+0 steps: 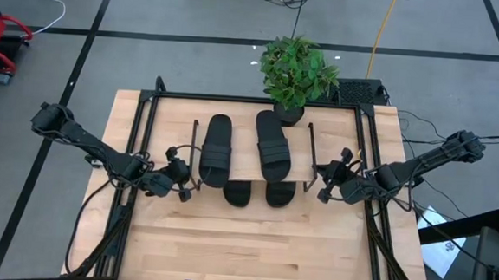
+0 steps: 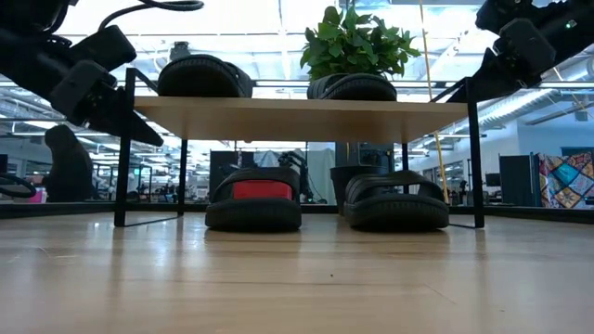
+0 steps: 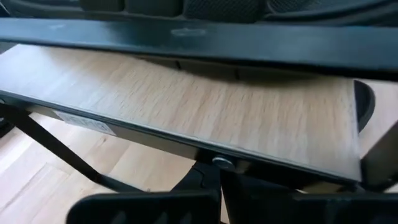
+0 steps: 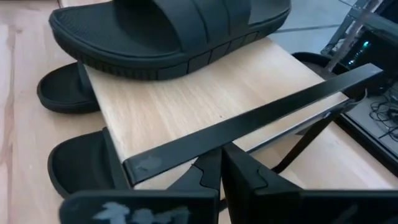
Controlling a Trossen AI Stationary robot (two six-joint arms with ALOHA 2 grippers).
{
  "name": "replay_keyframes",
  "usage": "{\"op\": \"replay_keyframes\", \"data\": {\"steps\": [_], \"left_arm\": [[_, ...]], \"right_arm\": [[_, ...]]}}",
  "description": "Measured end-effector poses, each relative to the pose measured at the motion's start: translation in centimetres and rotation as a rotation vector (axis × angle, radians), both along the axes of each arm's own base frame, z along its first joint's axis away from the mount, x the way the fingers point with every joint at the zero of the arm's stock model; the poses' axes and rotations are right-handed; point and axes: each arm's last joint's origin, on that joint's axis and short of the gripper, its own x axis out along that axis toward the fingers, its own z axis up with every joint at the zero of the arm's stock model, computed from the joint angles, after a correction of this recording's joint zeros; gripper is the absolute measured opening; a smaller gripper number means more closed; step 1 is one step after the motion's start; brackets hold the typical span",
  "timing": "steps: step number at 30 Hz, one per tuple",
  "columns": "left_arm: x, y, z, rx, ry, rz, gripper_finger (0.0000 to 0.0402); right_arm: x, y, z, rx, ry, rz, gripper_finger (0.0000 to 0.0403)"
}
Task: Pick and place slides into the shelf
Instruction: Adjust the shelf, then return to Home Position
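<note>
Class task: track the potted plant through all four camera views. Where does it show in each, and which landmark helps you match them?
High view: potted plant at the shelf's far edge, right of centre.
Low view: leaves above the plank, pot behind the right-hand lower slide.
Left wrist view: not in it.
Right wrist view: pot past the shelf's far edge, upper right.
Shared landmark: the shelf's light plank, seen in every view.
</note>
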Motion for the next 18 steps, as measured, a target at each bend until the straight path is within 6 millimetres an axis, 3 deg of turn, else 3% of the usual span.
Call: {"op": "replay_keyframes", "data": {"steps": [18], "left_arm": [[-0.5,0.36,-0.48,-0.063,-0.015,0.129,0.0]], "right_arm": [[-0.26,-0.12,-0.13,0.012,0.009,-0.018,0.0]]}}
